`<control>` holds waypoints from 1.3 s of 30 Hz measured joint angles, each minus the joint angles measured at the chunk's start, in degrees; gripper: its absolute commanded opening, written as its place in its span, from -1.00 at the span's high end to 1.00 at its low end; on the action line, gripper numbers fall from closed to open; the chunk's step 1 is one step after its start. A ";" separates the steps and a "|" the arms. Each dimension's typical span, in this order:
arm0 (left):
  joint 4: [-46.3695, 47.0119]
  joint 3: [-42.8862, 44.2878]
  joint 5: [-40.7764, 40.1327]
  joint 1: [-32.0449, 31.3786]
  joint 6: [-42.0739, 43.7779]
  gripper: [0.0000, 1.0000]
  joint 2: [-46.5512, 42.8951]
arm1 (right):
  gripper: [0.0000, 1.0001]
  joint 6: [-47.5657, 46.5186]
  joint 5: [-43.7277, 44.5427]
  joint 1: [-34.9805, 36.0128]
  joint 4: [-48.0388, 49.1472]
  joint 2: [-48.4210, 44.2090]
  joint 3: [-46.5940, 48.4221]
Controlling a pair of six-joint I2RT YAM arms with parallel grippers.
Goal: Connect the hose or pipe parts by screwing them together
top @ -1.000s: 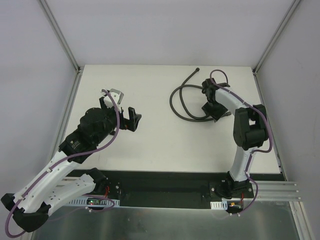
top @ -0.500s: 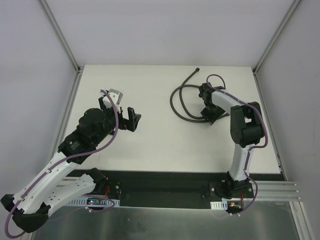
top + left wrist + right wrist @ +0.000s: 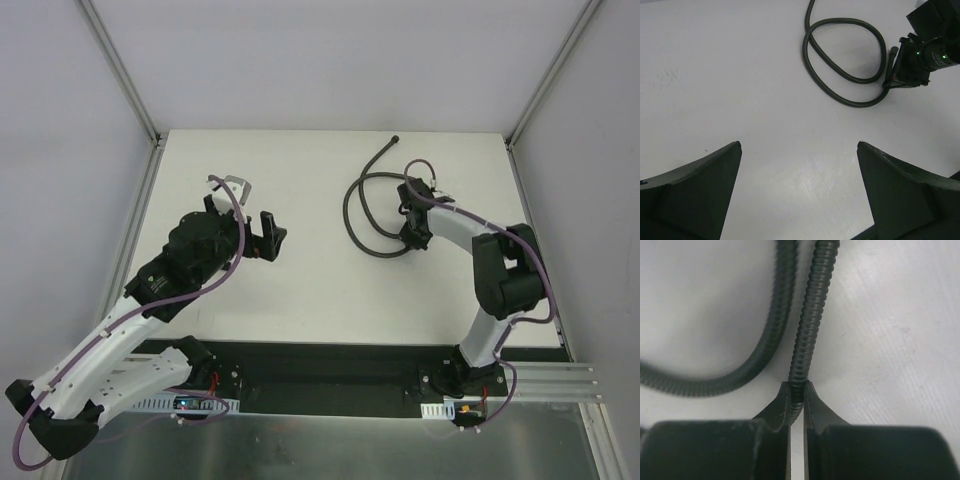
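Pinching long dark-grey ribbed flexible hose (image 3: 811,330) between closed jaws of black right gripper (image 3: 796,390) on white table (image 3: 300,180); holding wide apart jaws of black left gripper (image 3: 799,145).

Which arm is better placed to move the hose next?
Right. The right gripper is shut on the hose, so it can likely lift straight away. The left gripper hangs open, well apart from the coil.
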 measured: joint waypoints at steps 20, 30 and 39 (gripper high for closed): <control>-0.83 6.25 20.96 6.14 -25.22 -0.57 30.95 | 0.99 -35.58 -15.56 24.74 44.28 -26.56 -33.62; 10.45 3.17 31.98 6.14 -32.83 -0.52 45.22 | 0.99 -34.82 -11.10 33.57 56.02 -32.89 -41.86; 21.40 0.90 35.63 6.14 -36.06 -0.33 47.98 | 0.99 -32.61 -9.49 36.06 63.67 -34.18 -46.45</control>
